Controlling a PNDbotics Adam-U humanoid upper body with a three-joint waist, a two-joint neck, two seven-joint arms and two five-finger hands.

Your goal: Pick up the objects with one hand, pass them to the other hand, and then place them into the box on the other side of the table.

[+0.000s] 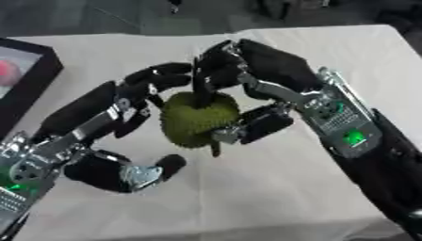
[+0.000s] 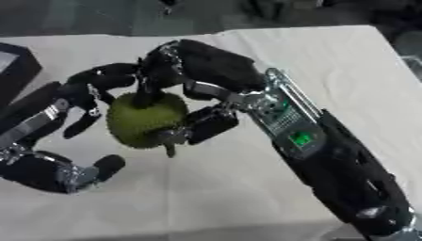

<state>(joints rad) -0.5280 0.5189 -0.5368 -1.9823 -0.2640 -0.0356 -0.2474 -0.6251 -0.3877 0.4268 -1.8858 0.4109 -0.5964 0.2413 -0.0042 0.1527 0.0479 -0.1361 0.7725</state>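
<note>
White-clothed table (image 1: 272, 188) filling most of both views, its far edge running across the top, dark floor beyond. Black box (image 1: 33, 77) at the table's left edge, near the far corner, with something pink-red (image 1: 6, 71) inside. Right arm (image 2: 346, 174) reaching in from the lower right, black with a silver wrist plate and a green light. Left arm (image 1: 49, 141) coming in from the lower left corner. Right hand (image 1: 247, 80) above the table's middle, fingers draped over the top and thumb pressed at the right flank, clasping the green spiky fruit (image 1: 196, 120). Left hand (image 1: 136, 101) just beside the fruit on its left, upper fingers bent toward the top of it, thumb (image 1: 165, 167) lower down and well apart from it; contact with the fruit impossible to tell. Fruit held between the two hands above the table's middle, short dark stem (image 2: 170, 149) pointing down.
</note>
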